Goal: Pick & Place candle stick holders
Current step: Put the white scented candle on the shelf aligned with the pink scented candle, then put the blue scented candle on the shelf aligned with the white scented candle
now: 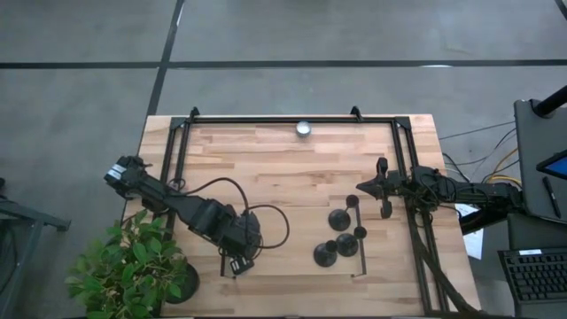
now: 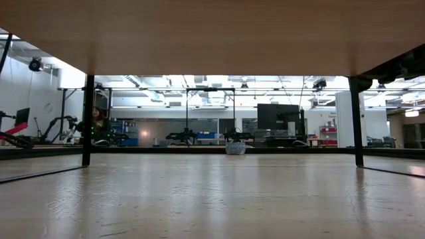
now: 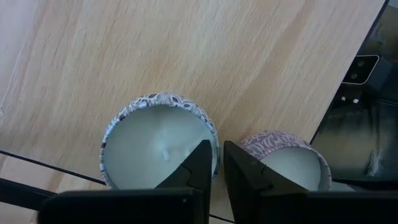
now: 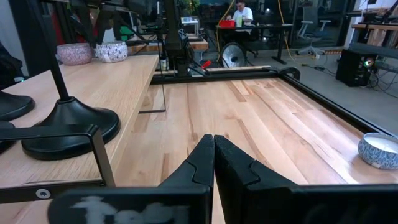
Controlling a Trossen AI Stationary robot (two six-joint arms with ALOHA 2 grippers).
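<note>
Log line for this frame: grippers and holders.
left gripper: above two candle tins, slightly parted | right gripper: shut, empty | candle stick holders: untouched on table

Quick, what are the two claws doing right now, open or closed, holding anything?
Left claw: fingers slightly apart around the rim of a patterned candle tin, near the table's front edge.
Right claw: closed, holding nothing, over bare wood.

Three candle stick holders [image 1: 341, 237] clustered right of table [image 1: 266, 159] centre, one candle [image 1: 304, 129] at far edge

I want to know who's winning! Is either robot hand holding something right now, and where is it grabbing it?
Nothing is held. The left gripper hangs just over two candle tins, fingers slightly apart. The right gripper is shut on nothing.
</note>
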